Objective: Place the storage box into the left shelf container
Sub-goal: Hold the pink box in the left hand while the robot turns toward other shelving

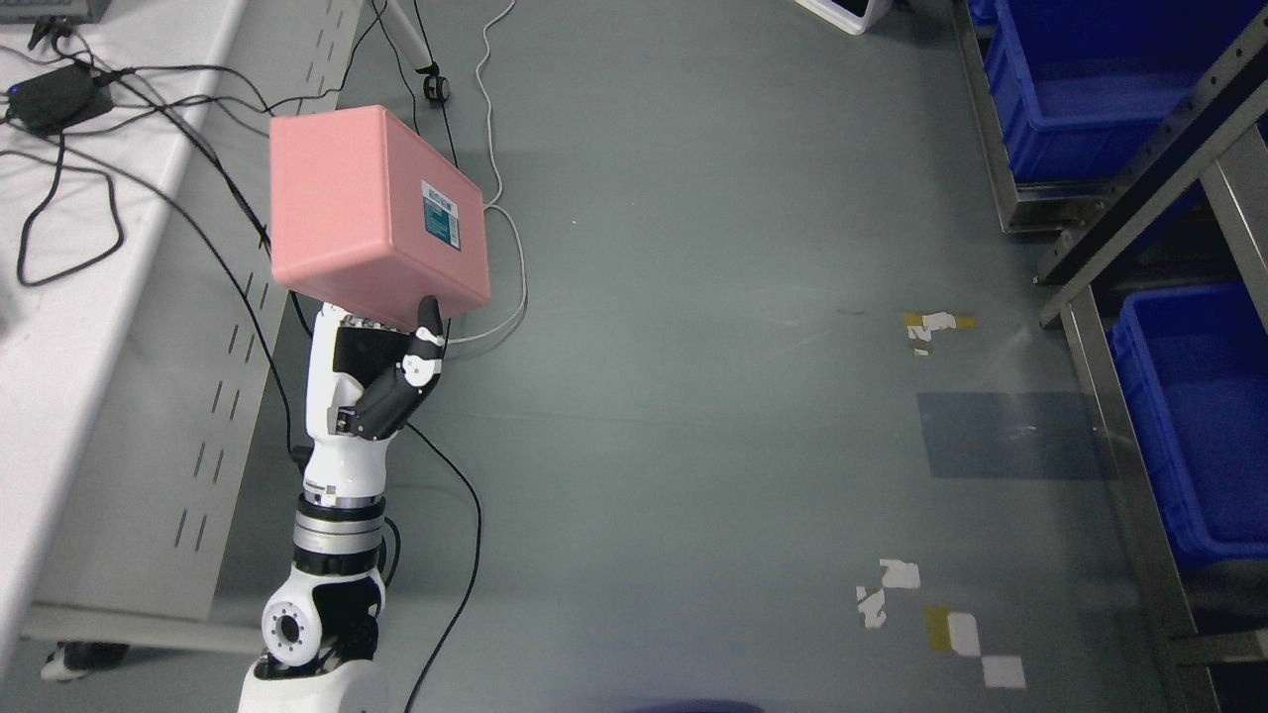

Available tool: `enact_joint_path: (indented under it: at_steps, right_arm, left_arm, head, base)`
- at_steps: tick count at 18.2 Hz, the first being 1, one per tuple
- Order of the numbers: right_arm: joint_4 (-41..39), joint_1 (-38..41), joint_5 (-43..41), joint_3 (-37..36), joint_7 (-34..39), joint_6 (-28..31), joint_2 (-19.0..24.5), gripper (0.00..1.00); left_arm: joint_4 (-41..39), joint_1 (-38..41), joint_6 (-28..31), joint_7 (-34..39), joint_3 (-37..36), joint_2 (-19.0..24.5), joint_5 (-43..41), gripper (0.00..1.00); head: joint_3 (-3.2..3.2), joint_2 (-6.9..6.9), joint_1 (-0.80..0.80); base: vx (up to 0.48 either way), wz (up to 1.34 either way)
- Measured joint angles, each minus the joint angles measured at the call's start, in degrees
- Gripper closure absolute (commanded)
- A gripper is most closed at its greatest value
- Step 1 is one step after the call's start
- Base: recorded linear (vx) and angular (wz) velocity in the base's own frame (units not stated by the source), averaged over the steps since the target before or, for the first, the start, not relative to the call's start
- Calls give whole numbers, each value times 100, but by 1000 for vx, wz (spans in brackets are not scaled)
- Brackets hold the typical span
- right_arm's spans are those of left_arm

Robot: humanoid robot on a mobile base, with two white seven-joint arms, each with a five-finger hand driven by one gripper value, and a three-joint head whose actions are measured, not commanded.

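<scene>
Gripping the pink box by its lower edge alone, thumb and fingers of my left hand closed under it, I hold it over open floor, far from the blue bins, where it could tip and slip.

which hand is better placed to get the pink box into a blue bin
Left. The left hand already grips the pink storage box from below, held up over the floor. No right arm is in view. The blue bins sit on the rack at far right.
</scene>
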Motion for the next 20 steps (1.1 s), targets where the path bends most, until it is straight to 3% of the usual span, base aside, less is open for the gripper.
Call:
enact_joint_path:
  at_steps: [10,20]
  right_arm:
    - [0,-1,0,0,-2,-7,0,0]
    - [0,-1,0,0,10,-52,0,0]
  left_arm:
    - [20,208,-81,-299,-159,0,21,99]
    - [250,717,-431,-669,-522,0,20,98]
  head:
    - [0,0,0]
    - [0,0,0]
  base:
    - [531,-140]
    - [449,-797]
